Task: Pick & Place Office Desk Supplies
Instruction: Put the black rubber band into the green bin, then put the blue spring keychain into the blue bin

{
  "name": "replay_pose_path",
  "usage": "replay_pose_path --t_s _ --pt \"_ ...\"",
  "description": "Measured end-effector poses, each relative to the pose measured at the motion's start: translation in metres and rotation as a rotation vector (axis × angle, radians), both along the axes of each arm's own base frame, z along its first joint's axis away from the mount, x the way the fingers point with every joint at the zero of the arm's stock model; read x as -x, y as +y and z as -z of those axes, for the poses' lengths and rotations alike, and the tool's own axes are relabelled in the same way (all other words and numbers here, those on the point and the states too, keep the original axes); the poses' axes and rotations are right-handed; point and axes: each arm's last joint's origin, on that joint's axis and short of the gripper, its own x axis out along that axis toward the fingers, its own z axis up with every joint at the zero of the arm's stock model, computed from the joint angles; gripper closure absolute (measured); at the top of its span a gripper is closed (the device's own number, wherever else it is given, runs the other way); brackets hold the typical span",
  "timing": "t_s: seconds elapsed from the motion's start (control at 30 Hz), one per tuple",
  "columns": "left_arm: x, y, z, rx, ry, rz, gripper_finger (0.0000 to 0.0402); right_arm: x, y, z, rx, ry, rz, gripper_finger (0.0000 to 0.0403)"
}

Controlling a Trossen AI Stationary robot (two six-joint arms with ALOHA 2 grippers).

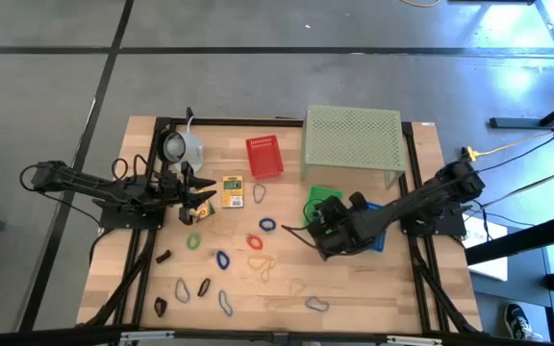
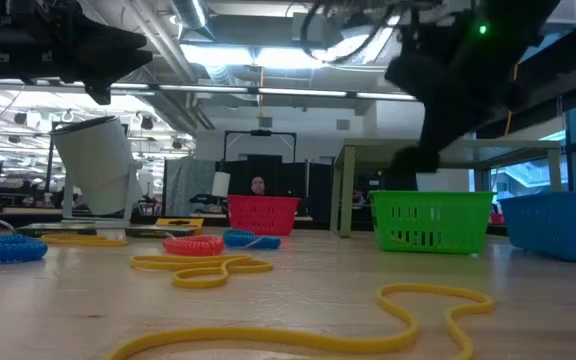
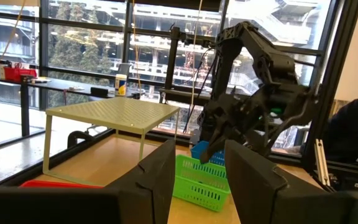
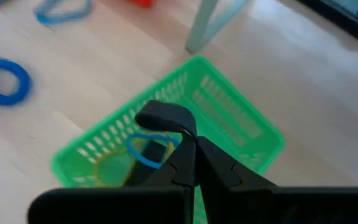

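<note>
My right gripper (image 4: 190, 140) is shut on a small dark clip (image 4: 143, 155) and hangs over the green basket (image 4: 229, 118), which stands in front of the pale green perforated stand (image 1: 352, 139). In the high view this gripper (image 1: 318, 221) is above the same basket (image 1: 314, 195). Several coloured loops, such as a blue one (image 1: 267, 225) and a green one (image 1: 193, 240), lie flat on the wood with small dark clips (image 1: 160, 306). The yellow box (image 1: 233, 190) lies beside my left gripper (image 1: 203, 200), which is open with nothing between its fingers (image 3: 160, 180). My right gripper pinches the dark clip between its two fingertips. The fingers slant downward, coming from the table's right side. The clip hangs off the fingertips, clear of everything, above the inside of the green basket.
A red basket (image 1: 264, 157) stands at the far middle and a blue basket (image 1: 377, 238) lies under my right arm. A pale mug (image 1: 183, 146) stands at the far left. Yellow bands (image 2: 203, 266) lie near the front edge. A person sits beyond the table (image 2: 258, 186).
</note>
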Motion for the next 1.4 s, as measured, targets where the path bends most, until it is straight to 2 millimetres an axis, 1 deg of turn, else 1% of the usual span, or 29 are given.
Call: replay_pose_path --t_s 0.43,0.9,1.1,1.4 --pt "0.0 0.0 0.0 0.0 0.0 0.0 0.0269 -0.0015 -0.0048 0.0038 -0.086 0.055 0.024 0.0392" --pt "0.0 0.0 0.0 0.0 0.0 0.0 0.0269 -0.0016 -0.0048 0.0038 -0.087 0.055 0.023 0.0388" --pt "0.0 0.0 0.0 0.0 0.0 0.0 0.0269 -0.0016 -0.0048 0.0038 -0.087 0.056 0.023 0.0356" --pt "0.0 0.0 0.0 0.0 0.0 0.0 0.027 -0.0016 -0.005 0.0036 -0.078 0.052 0.022 0.0283"
